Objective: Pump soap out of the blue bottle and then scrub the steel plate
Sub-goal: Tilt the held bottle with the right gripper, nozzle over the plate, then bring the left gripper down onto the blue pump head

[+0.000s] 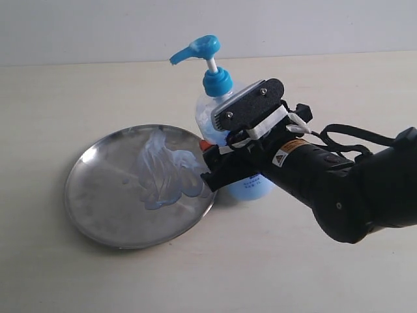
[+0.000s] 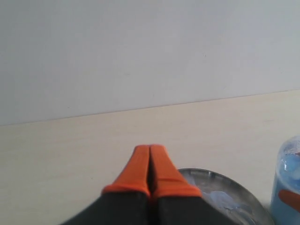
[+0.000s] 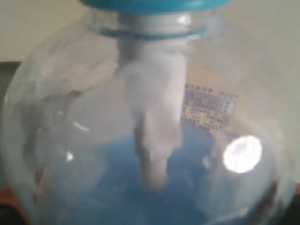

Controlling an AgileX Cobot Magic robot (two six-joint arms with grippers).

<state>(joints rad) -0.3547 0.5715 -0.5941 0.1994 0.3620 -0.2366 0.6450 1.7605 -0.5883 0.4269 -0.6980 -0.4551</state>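
Steel plate: lies flat on the counter, just beside the blue bottle and on the left side of it. Whether its rim touches the bottle's base cannot be told.

Contents of the steel plate: a glossy, streaky smear of pale blue soap, spread over the part of the dish closest to the bottle. The part away from the bottle is bare metal.

Right tool: clasped around the bottle's body, one finger on each side. On the arm behind it sits a small warning sticker; its text is too small to read.

Blue bottle: upright and clear-walled, with light blue liquid in the lower part and none above. A white dip tube runs down from the collar into the liquid. The bright blue pump head is raised, with its spout pointing out over the plate.

Writing: a printed label shows through the plastic, too blurred to read.

Left tool: orange fingertips pressed together, nothing between them, standing apart from the bottle with the plate's edge beyond it.

Beyond the bottle the counter meets a plain pale wall.
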